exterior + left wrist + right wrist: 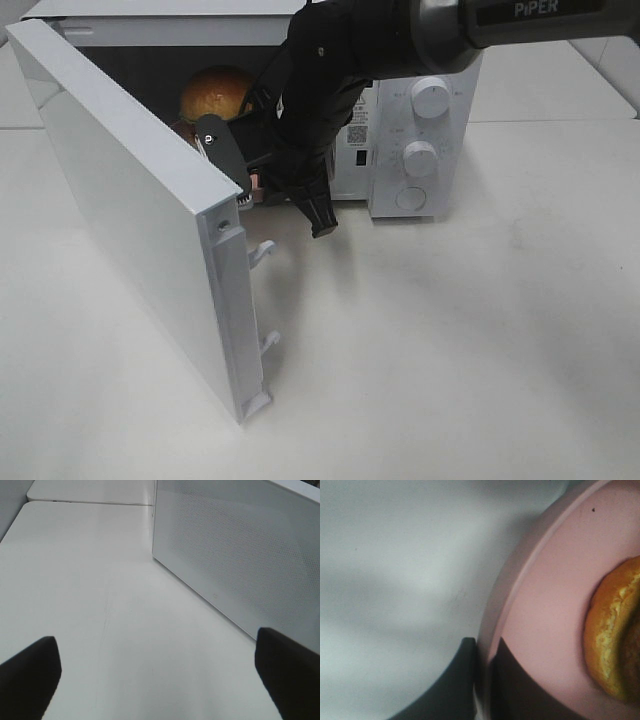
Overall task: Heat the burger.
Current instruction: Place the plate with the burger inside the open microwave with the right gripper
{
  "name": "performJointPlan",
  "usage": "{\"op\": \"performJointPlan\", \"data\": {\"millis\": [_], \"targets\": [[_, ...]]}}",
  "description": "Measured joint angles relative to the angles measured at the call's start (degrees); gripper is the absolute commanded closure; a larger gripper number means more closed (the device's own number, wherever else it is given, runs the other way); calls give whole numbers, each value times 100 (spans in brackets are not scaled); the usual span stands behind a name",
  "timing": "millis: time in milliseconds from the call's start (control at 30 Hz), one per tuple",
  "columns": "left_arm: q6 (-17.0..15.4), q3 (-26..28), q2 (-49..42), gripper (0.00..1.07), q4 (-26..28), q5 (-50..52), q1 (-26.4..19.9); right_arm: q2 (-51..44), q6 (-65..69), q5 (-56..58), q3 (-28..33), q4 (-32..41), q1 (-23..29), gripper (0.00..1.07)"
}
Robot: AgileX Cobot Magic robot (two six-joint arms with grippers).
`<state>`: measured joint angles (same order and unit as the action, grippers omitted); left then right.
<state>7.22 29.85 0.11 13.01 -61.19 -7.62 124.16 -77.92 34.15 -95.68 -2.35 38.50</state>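
Your microwave (425, 60) stands at the back of the white table (480, 330) with its door (130, 230) swung wide towards the left side. Inside the dark cavity you can see the burger (215, 92), its brown domed bun showing above the door's top edge. It sits on a pink plate (545, 605), well in from the rim, and only a sliver of that plate (255, 185) shows in the high view, at the mouth of the cavity.

Your right arm (330, 70) reaches into the opening from the upper right. Your right gripper (484, 647) is closed down tight on the plate's rim, one dark finger (460, 680) outside the edge and the other over the pink surface. The burger (615, 630) is apart from both fingers, across a stretch of bare plate. Under the plate lies a pale grey surface. You cannot tell from these views whether the plate rests on it or hangs just above.

Your left gripper (154, 636) is spread as wide as it goes and has hold of nothing. Its two dark fingertips (30, 670) frame bare tabletop, and a white panel (235, 550) with a fine dot pattern stands just ahead and to one side. This gripper is out of the high view.

On the microwave's front, right of the cavity, you have two round knobs (431, 97) one above the other and a round button (411, 198) below them.
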Motion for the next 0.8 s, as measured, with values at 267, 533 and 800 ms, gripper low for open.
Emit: {"op": "performJointPlan", "data": {"millis": [267,533,800], "targets": [[0,0,0,7,0,0,0,321,355,17,-470,-361,0,107],[0,0,0,7,-11,0,0,682,550,46,-1020,-453,0,107],[0,0,0,7,-11,0,0,1100,584,23,-1524,-470,-6,107]]}}
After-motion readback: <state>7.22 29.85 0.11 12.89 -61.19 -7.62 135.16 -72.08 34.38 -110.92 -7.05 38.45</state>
